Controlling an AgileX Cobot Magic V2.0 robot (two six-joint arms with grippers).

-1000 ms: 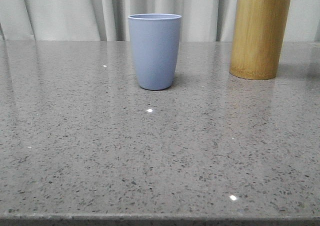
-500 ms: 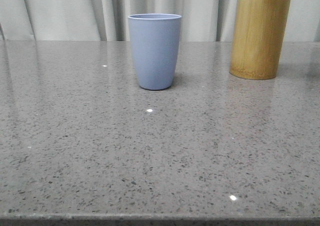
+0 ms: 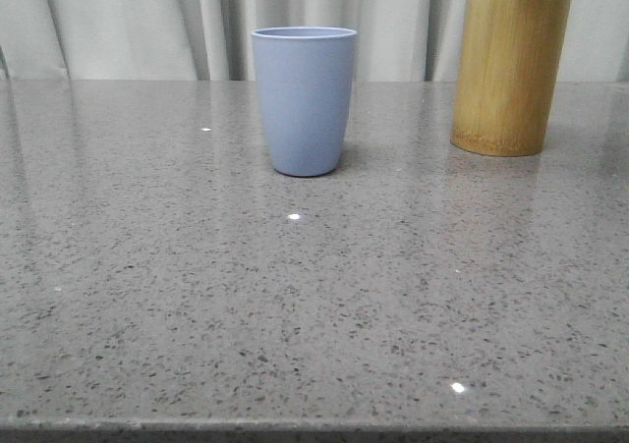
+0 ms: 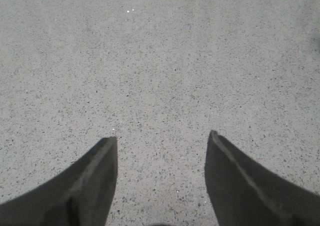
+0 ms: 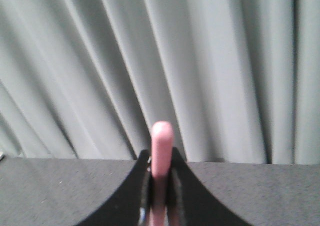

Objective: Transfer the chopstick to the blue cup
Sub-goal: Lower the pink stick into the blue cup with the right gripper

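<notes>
The blue cup stands upright at the middle back of the grey table, nothing showing above its rim. In the right wrist view the pale pink chopstick sticks out between the dark fingers of my right gripper, which is shut on it, with curtain and table behind. My left gripper hangs open over bare tabletop, its two fingers wide apart with nothing between them.
A tall tan bamboo holder stands at the back right, to the right of the cup. The speckled grey table stretches wide toward the front edge. Pale curtains close off the back.
The pink chopstick tip that showed above the bamboo holder shifted left, then rose out of the front view. The cup and holder have not moved.
</notes>
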